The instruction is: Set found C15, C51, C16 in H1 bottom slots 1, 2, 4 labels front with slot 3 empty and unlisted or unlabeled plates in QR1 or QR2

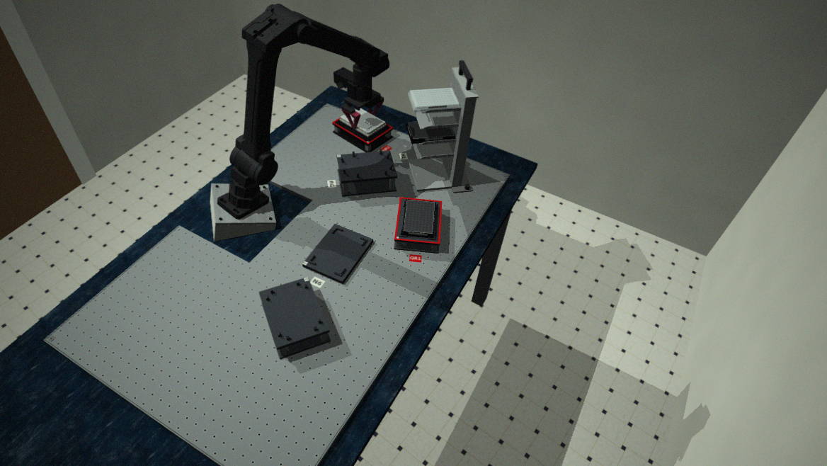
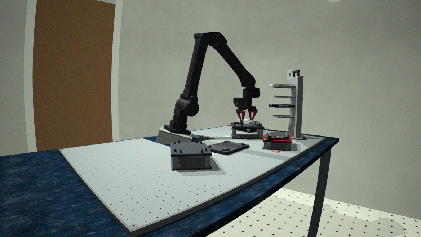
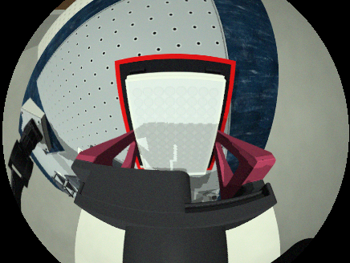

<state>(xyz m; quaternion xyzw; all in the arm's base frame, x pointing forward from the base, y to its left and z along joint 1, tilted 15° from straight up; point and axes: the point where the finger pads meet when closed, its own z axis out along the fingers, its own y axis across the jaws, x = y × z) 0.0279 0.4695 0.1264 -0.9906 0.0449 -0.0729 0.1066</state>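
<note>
black six-joint arm point(image 1: 257, 86): 1 | grey four-shelf plate hotel point(image 1: 466, 124): 1 | red-rimmed nests point(image 1: 398, 222): 2 | plain dark nests point(image 1: 365, 171): 3 | rectangular well plates point(image 1: 432, 98): 4

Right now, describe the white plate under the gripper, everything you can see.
The white plate is a pale, plastic-looking rectangle with a faint grid of wells on top, facing up. It lies level over the red-edged nest, within its border; full seating cannot be told. The gripper grips its long sides. No label shows.
</note>
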